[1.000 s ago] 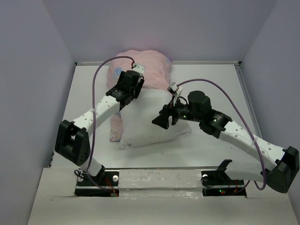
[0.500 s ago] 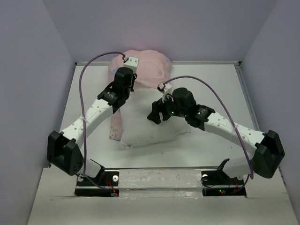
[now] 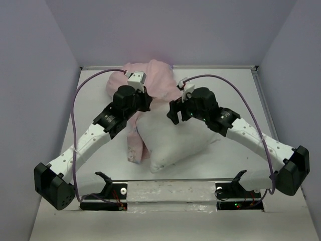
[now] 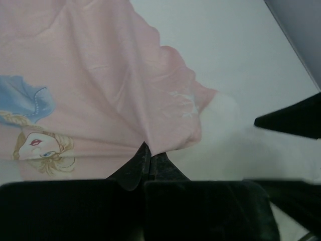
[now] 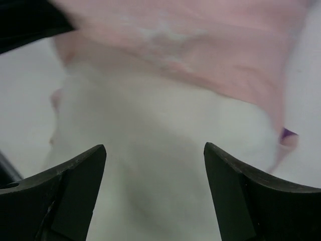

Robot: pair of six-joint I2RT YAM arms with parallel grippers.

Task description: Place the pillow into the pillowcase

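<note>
The white pillow (image 3: 176, 143) lies slanted mid-table, its far end tucked under the pink pillowcase (image 3: 153, 75), which is bunched at the back. A printed strip of the case hangs down at the pillow's left side. My left gripper (image 3: 144, 104) is shut, pinching the pillowcase's hem (image 4: 165, 140) right at its tips (image 4: 149, 156); the princess print (image 4: 35, 135) shows to the left. My right gripper (image 3: 173, 113) hovers open over the pillow's far end, and its wrist view shows the fingers (image 5: 154, 150) spread wide above the pillow (image 5: 150, 120), with the pillowcase (image 5: 200, 45) beyond them.
Grey walls close in the table on the left, back and right, and a raised rim (image 3: 261, 95) runs along the right edge. Purple cables arc above both arms. The two grippers sit close together, and a right fingertip (image 4: 296, 118) shows in the left wrist view.
The left gripper shut on the pillowcase hem and drew it nearer and to the right. The right arm swung toward the back. The pillow turned and slid to the right.
</note>
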